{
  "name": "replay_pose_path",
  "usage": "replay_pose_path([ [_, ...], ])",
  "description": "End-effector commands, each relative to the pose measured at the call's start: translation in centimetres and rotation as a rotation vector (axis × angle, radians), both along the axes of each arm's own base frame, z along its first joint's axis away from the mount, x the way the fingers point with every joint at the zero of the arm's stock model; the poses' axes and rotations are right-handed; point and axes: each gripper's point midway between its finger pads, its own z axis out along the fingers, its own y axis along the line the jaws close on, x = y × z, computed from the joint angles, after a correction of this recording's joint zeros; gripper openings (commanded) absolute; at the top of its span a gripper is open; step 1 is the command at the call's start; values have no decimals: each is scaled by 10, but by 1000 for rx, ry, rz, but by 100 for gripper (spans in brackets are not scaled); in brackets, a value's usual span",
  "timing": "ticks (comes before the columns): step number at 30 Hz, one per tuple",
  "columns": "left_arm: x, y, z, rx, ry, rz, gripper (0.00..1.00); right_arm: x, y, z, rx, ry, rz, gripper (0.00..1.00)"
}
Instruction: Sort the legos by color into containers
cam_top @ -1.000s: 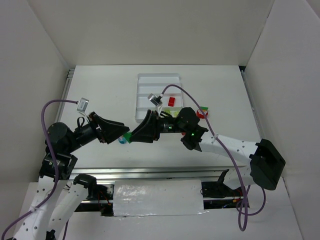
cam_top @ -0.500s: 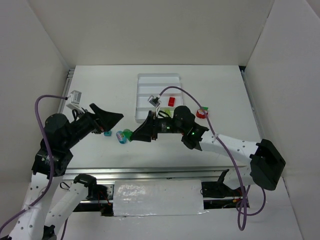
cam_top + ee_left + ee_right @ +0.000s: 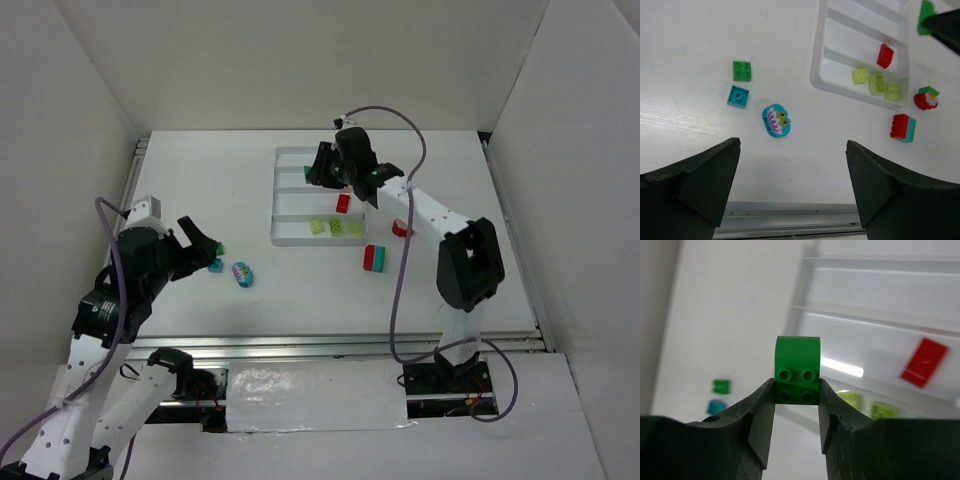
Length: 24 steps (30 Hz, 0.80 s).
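The legos (image 3: pixel 318 227) nearest the arms lie loose on the white table (image 3: pixel 200 180): a teal oval piece (image 3: pixel 776 120), a square teal brick (image 3: pixel 738 96) and, just beyond it, a loose green brick (image 3: pixel 742 70). The left wrist view best shows the frog face and pink petals on the oval piece. It also shows the loose green brick whole, where the overhead view has it half hidden behind a finger. The left gripper (image 3: pixel 205 240) hangs above these three with its fingers (image 3: pixel 695 185) spread wide and nothing between them.

Further right, near the tray's near edge, sits a red-and-teal brick (image 3: pixel 374 258). A little beyond it is a round red piece (image 3: pixel 925 99) with a green bit touching it.

The white tray (image 3: pixel 275 215) comes next. Three yellow-green bricks (image 3: pixel 876 83) lie in a row in its nearest slot. A red brick (image 3: pixel 343 203) lies in the slot behind that one.

Farthest out, the right gripper (image 3: pixel 796 390) is over the far half of the tray. Which slot lies under it I cannot tell. The overhead view gives only a sliver of green there. The right wrist view shows it plainly: the fingers (image 3: pixel 762 410) are pinched on the lower sides of a held green brick (image 3: pixel 798 360) with a rounded top and four studs facing the camera.
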Motion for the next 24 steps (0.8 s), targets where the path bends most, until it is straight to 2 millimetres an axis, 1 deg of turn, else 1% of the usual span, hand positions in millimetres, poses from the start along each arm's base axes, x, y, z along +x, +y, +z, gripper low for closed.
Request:
replay_pose_path([
  [1, 1, 3, -25, 28, 28, 8, 99, 41, -48, -19, -224, 12, -131, 0],
  [3, 0, -1, -22, 26, 20, -19, 100, 63, -66, -21, -274, 3, -185, 0],
  [4, -1, -3, -21, 27, 13, -31, 99, 77, -68, -26, -315, 5, -191, 0],
  [5, 0, -3, -23, 26, 10, -29, 99, 88, -74, -25, -332, 0, -204, 0],
  [6, -1, -3, -22, 22, 4, -28, 100, 95, -79, -30, -357, 5, -214, 0],
  [7, -1, -6, -21, 18, -2, -50, 100, 108, -79, -37, -386, 10, -215, 0],
  [8, 0, -8, -22, 17, -3, -58, 100, 116, -84, -39, -398, 11, -226, 0],
  [10, 1, -8, -23, 19, 6, -62, 99, 131, -88, -53, -418, 25, -242, 0],
  [12, 2, -9, -25, 23, 15, -67, 99, 138, -94, -61, -419, 36, -260, 2],
  [13, 3, -9, -25, 24, 13, -68, 100, 142, -95, -68, -413, 39, -263, 4],
  [15, 4, -9, -27, 29, 23, -69, 100, 145, -100, -75, -408, 45, -274, 5],
  [17, 5, -11, -28, 28, 25, -75, 100, 147, -99, -81, -396, 46, -256, 7],
  [18, 5, -12, -29, 26, 27, -81, 100, 149, -97, -79, -394, 38, -255, 7],
  [19, 6, -12, -28, 27, 27, -83, 100, 150, -98, -86, -407, 46, -253, 8],
  [22, 6, -17, -29, 26, 27, -114, 99, 153, -98, -95, -422, 53, -241, 11],
  [24, 5, -21, -27, 17, 16, -140, 100, 152, -99, -103, -437, 61, -238, 20],
])
